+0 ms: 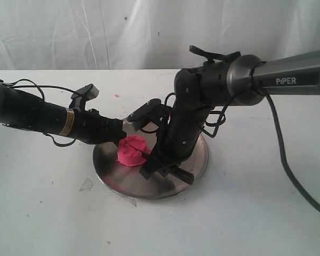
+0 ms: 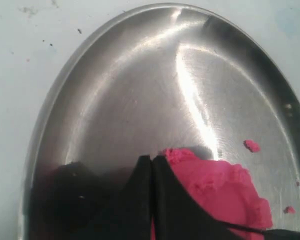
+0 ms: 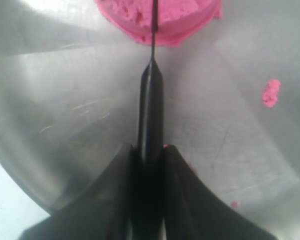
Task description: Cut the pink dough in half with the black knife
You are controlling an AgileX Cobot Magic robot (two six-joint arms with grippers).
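black knife point(image 3: 151, 102) in pink dough point(image 3: 182, 17), approx centred

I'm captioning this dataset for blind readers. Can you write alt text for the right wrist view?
The right gripper clamps the black knife by its handle, the thin blade reaching edge-on over the pink dough on a steel plate. A pink crumb lies nearby.

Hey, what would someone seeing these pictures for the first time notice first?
The bright pink dough jumps out, a mound on the round steel plate in the middle of the white table. Next comes the right end effector, clamped on the black knife, whose blade lies across the dough's top. The left end effector, closed, sits at the dough's edge.
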